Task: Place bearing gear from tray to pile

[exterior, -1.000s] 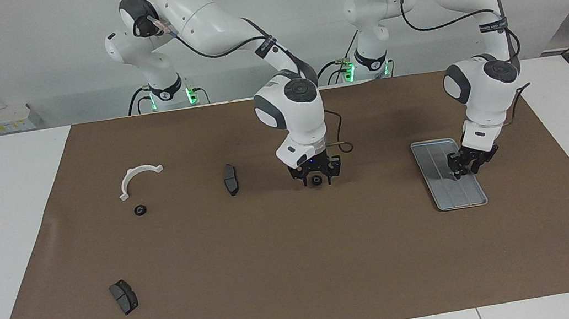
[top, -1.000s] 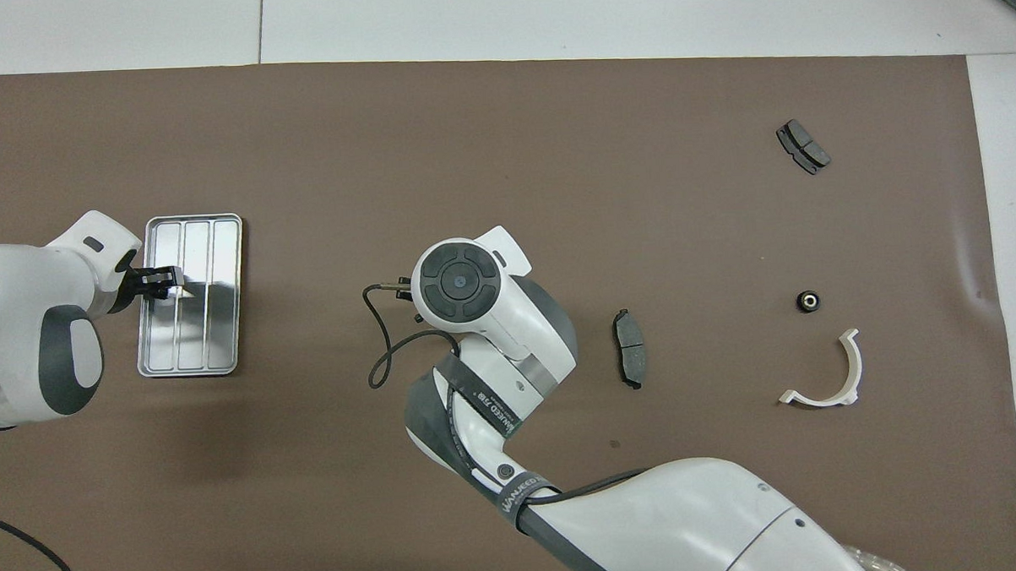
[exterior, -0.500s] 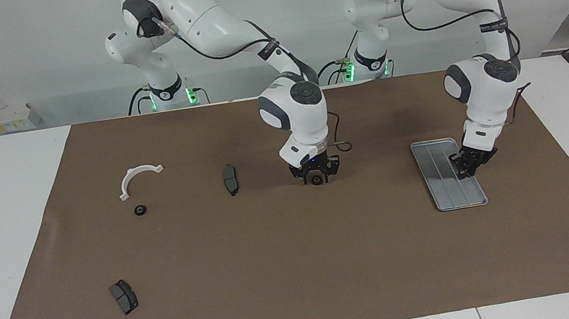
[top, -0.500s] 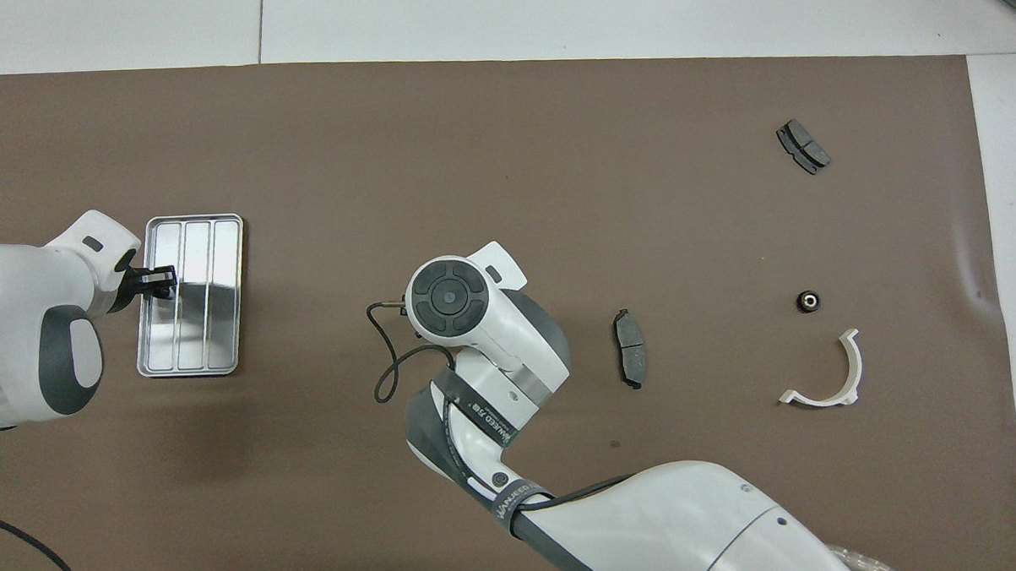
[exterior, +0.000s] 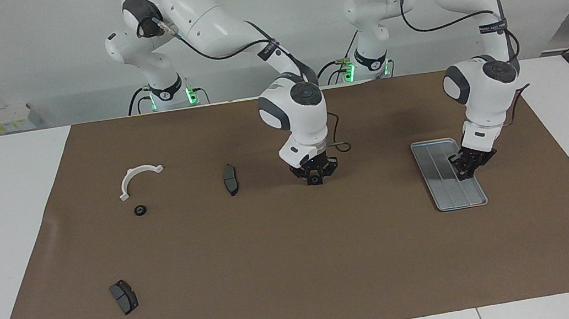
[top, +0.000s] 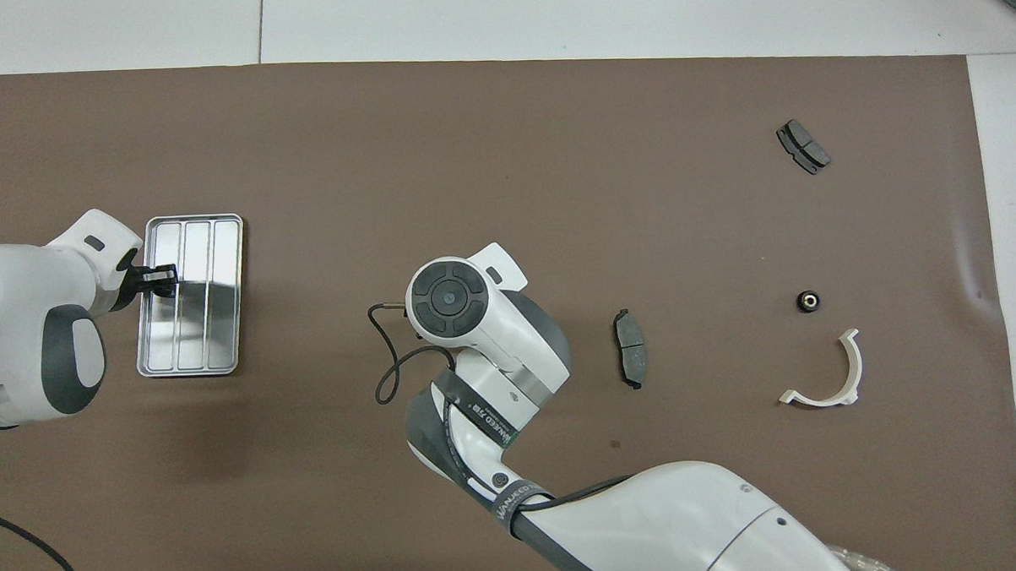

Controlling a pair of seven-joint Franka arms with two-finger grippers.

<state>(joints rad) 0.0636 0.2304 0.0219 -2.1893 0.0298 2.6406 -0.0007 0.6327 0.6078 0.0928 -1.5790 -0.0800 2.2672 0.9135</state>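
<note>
Gripping gear [exterior: 315, 180], right end effector [exterior: 316, 179], mid-table

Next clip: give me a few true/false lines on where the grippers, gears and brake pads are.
1. The left gripper is at the tray. True.
2. The right gripper is by the white bracket. False: it is at the middle of the mat, shut on the held gear.
3. A loose gear lies beside the white bracket. True.
4. Three brake pads lie on the mat. False: two, the near pad and the far pad.
</note>
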